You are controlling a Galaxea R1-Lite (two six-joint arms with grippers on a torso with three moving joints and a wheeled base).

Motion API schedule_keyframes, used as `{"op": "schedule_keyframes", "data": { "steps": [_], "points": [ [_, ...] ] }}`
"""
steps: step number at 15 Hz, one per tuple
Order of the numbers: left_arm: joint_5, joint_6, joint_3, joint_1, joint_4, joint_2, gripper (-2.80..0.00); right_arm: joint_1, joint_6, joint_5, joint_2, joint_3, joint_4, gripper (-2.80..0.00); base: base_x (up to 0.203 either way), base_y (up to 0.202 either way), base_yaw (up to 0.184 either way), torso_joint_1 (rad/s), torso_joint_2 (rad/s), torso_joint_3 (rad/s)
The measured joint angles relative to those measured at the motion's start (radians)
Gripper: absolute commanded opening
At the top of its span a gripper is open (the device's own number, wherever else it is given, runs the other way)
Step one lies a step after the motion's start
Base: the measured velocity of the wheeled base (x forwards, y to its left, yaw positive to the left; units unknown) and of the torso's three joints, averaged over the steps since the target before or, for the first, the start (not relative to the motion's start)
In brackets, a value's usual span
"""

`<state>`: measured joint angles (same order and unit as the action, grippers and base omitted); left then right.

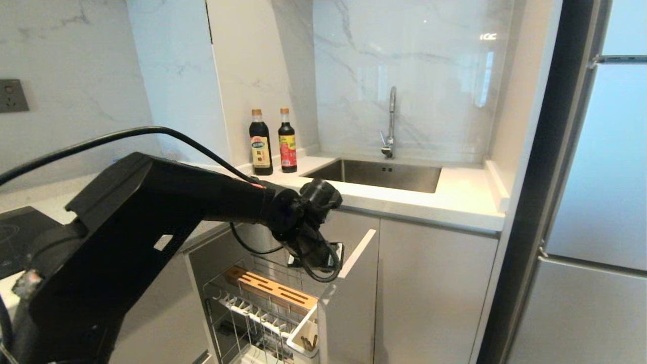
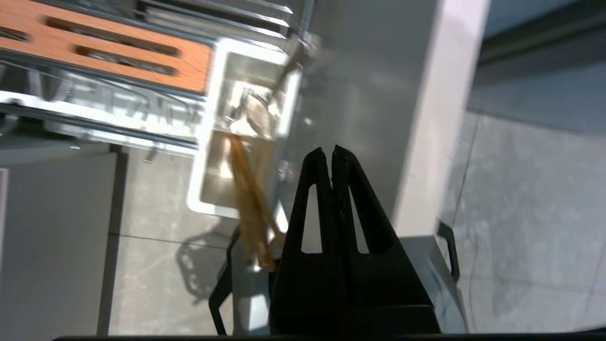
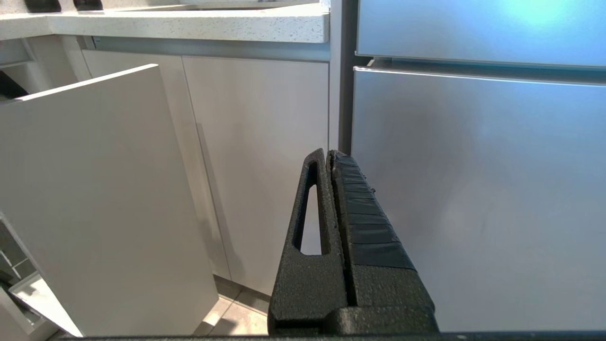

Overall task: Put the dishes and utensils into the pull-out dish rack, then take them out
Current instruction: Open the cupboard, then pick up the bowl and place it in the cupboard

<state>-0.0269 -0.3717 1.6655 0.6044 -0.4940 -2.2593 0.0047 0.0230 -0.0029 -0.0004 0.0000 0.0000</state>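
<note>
The pull-out dish rack (image 1: 263,303) stands drawn out under the counter, with its wooden slotted strip (image 2: 109,52) and pale grey front panel (image 1: 354,288). In its white caddy (image 2: 207,156), the light wooden chopsticks (image 2: 251,203) stand in one compartment and the silver spoon (image 2: 258,111) lies in the other. My left gripper (image 2: 330,151) hangs above the caddy, just beside the chopsticks' upper ends, shut with nothing between its fingers. My right gripper (image 3: 330,154) is parked low and shut, facing a cabinet door. The dishes are out of view.
Two dark sauce bottles (image 1: 273,141) stand on the white counter next to the steel sink (image 1: 379,174) and tap. A tall fridge (image 1: 591,202) fills the right side. A black hob (image 1: 20,232) lies at far left. Tiled floor shows below the rack.
</note>
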Motion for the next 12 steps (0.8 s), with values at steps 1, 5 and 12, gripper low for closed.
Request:
{"op": "schedule_keyframes", "data": {
  "steps": [1,5,12],
  "points": [
    [-0.018,0.001,0.0,-0.006,0.0,0.013,-2.8,0.0,0.0,0.0,0.0,0.0,0.0,-2.8,0.0,0.0,0.0,0.0,0.0,0.0],
    [-0.052,0.005,0.002,-0.041,0.002,0.115,-2.8,0.0,0.0,0.0,0.0,0.0,0.0,-2.8,0.0,0.0,0.0,0.0,0.0,0.0],
    [-0.11,0.012,-0.069,-0.052,0.026,0.439,-2.8,0.0,0.0,0.0,0.0,0.0,0.0,-2.8,0.0,0.0,0.0,0.0,0.0,0.0]
  ]
}}
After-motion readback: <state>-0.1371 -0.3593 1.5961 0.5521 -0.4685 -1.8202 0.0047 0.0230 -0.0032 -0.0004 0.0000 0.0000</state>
